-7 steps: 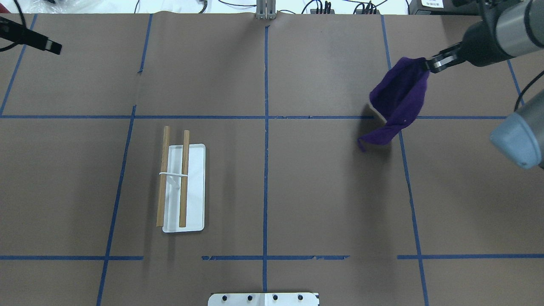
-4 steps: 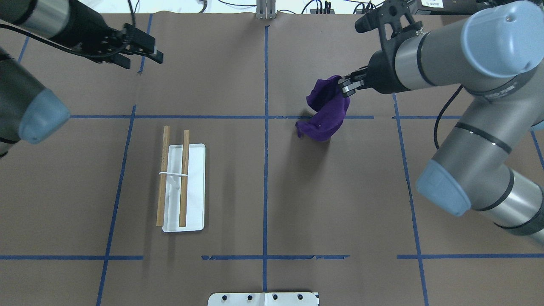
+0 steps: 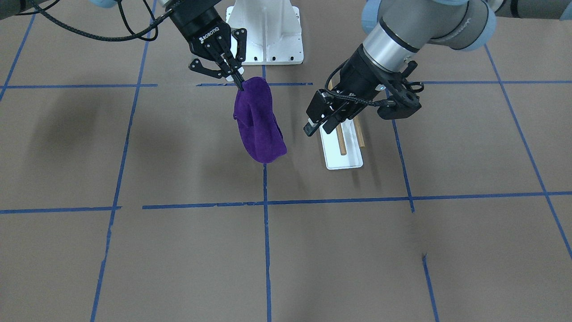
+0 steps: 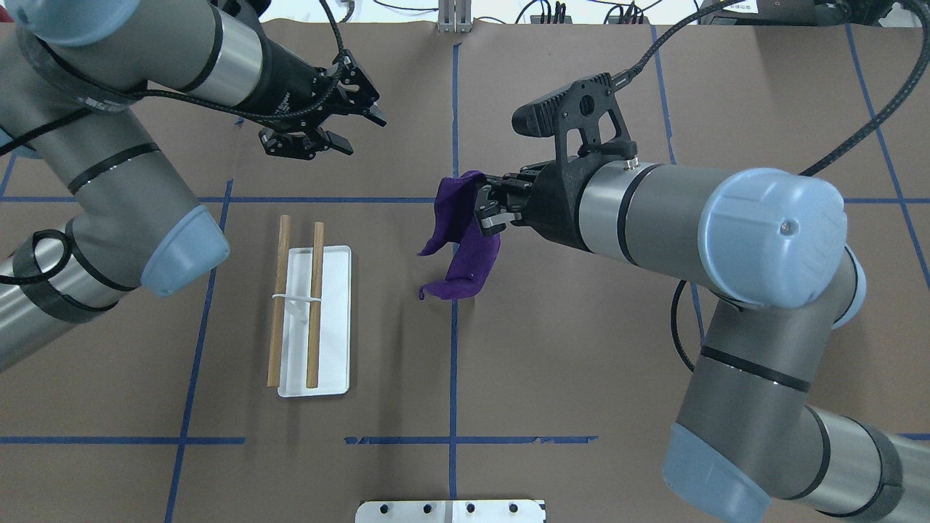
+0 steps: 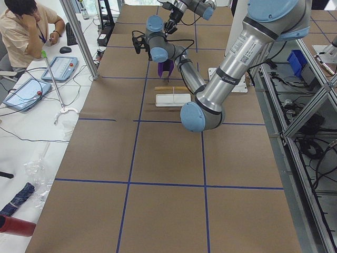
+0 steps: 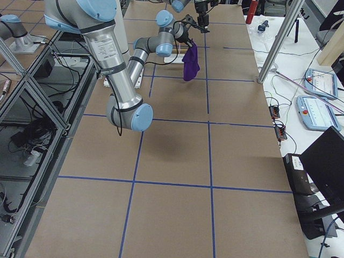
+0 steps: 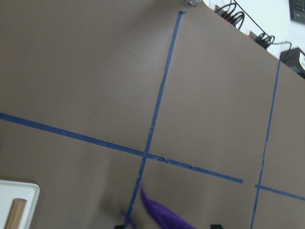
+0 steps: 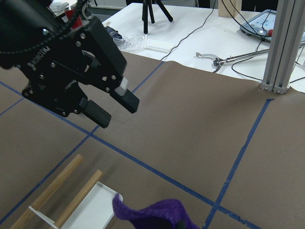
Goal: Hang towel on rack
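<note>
Overhead exterior: towel [image 4: 465, 247], purple, hangs bunched at frame centre, upper edge clamped in right claw [image 4: 488, 214]. Left claw [image 4: 356, 131], upper left of centre, fingers apart, empty. Rack [image 4: 320, 312], a white base with two wooden rods, sits lower left on counter [image 4: 581, 363], well apart from towel.

Front-facing exterior: towel dangles from right claw at upper centre. Rack lies to its right, partly hidden behind left claw.

Left wrist: towel tip at bottom edge; rack corner at lower left.

Right wrist: left claw at upper left, fingers apart; rods at lower left; towel fold at bottom edge.

Step, as judged: transport, towel not yet over rack. Next move calls for carrying it above the rods, perhaps with left claw taking a free edge to spread it, then lowering so it drapes.
</note>
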